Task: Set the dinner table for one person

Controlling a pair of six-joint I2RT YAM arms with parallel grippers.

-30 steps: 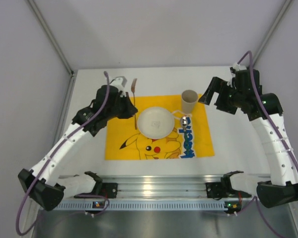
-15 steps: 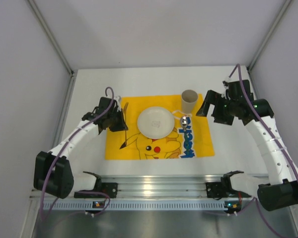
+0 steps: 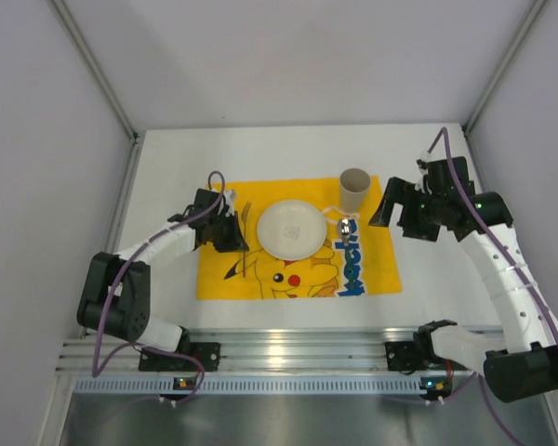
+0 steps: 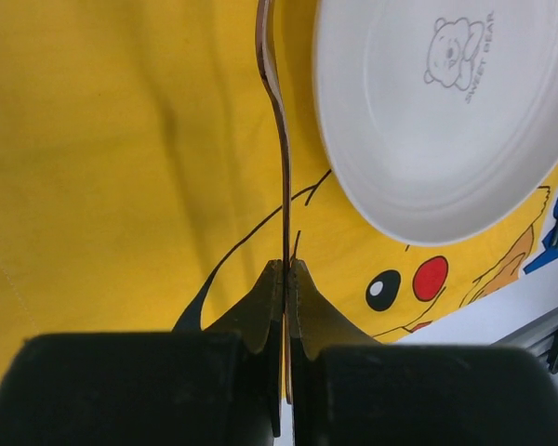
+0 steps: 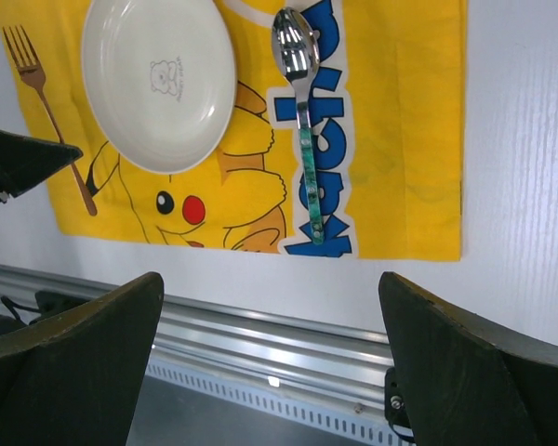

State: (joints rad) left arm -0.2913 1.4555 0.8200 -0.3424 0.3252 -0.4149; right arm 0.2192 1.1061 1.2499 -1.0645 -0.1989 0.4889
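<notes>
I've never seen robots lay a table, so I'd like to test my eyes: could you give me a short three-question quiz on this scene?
1. True or false: the left gripper is shut on the fork.
2. What lies on the blue lettering of the mat? A knife, B spoon, C chopsticks.
3. Fill in: the right gripper holds ____.
Key: 1 true; 2 B; 3 nothing.
</notes>
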